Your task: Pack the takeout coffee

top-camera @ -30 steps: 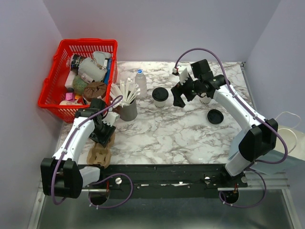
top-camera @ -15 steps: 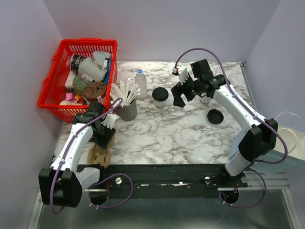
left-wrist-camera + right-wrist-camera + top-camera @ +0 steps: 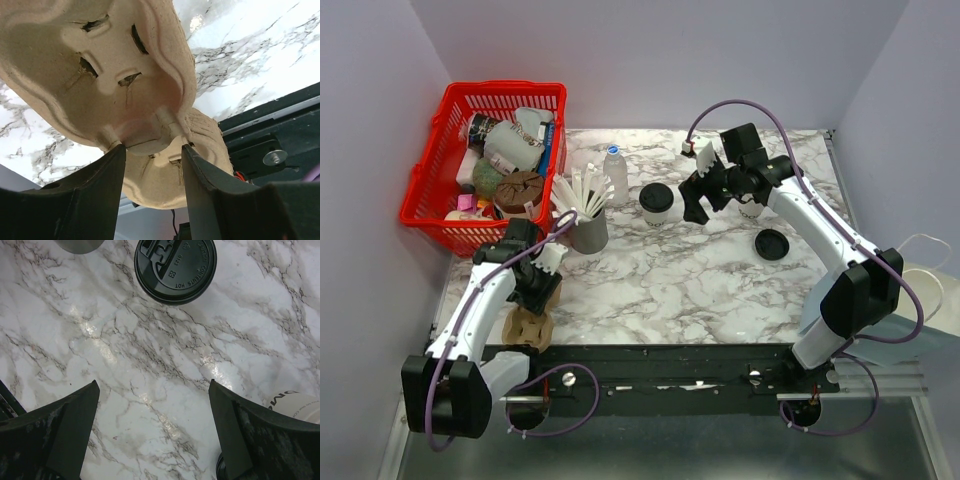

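One takeout coffee (image 3: 657, 203), a cream cup with a black lid, stands upright at mid-table; its lid (image 3: 175, 270) fills the top of the right wrist view. My right gripper (image 3: 700, 205) hovers just right of it, open, with bare marble between its fingers (image 3: 153, 385). A second cream cup (image 3: 295, 404) shows at that view's lower right edge. My left gripper (image 3: 535, 285) is part open over a brown pulp cup carrier (image 3: 527, 325) at the table's near left edge. In the left wrist view its fingers straddle the carrier's central ridge (image 3: 147, 135).
A red basket (image 3: 420, 190) full of odds and ends sits at the back left. A grey cup of white straws (image 3: 588, 232) and a clear water bottle (image 3: 614, 168) stand between the arms. A loose black lid (image 3: 772, 244) lies at the right.
My left arm has shifted slightly, staying over the carrier. The right arm and the cups have not moved.
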